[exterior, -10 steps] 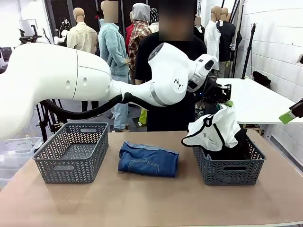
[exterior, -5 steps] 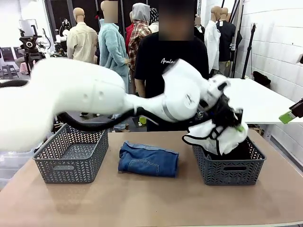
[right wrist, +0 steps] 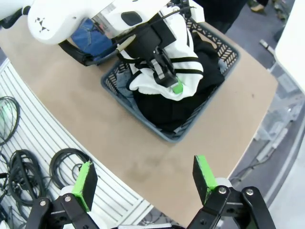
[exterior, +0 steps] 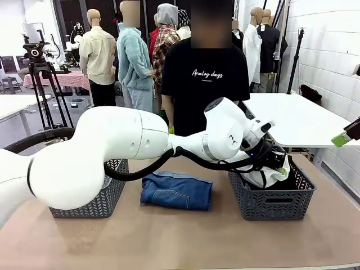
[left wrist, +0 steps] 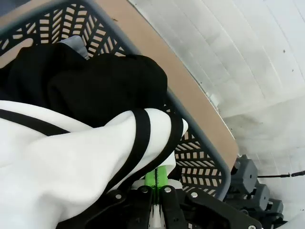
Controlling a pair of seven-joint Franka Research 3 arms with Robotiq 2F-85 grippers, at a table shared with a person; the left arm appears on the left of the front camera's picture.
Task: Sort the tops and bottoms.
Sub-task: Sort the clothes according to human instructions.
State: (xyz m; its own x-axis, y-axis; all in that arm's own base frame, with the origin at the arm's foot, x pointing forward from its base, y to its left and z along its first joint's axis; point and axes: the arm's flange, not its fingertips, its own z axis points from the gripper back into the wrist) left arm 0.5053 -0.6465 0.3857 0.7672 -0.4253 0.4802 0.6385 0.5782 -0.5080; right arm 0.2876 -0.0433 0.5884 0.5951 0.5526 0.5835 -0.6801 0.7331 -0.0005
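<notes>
Front view, left gripper: the left gripper is down inside the right basket, near the table's right edge, clamped on the white top.
Front view, rest: the jeans lie folded mid-table; the left basket sits towards the left edge.
Left wrist view, grip: the green pads are pinched tight on a fold of the white top, right at its black trim.
Left wrist view, place: the white top rests on the black top, both inside the basket.
Handling: both tops look light, limp and non-slippery. They will probably sag and trail when lifted. A bunched fold or the trimmed edge seems the best place to grip.
Right wrist view, right gripper: the right gripper has its jaws wide and holds nothing. It hangs high over the table's edge, well apart from the basket.
Change: a second ago the white top hung above the basket rim. Now the arm has come down and the top is in the basket.
</notes>
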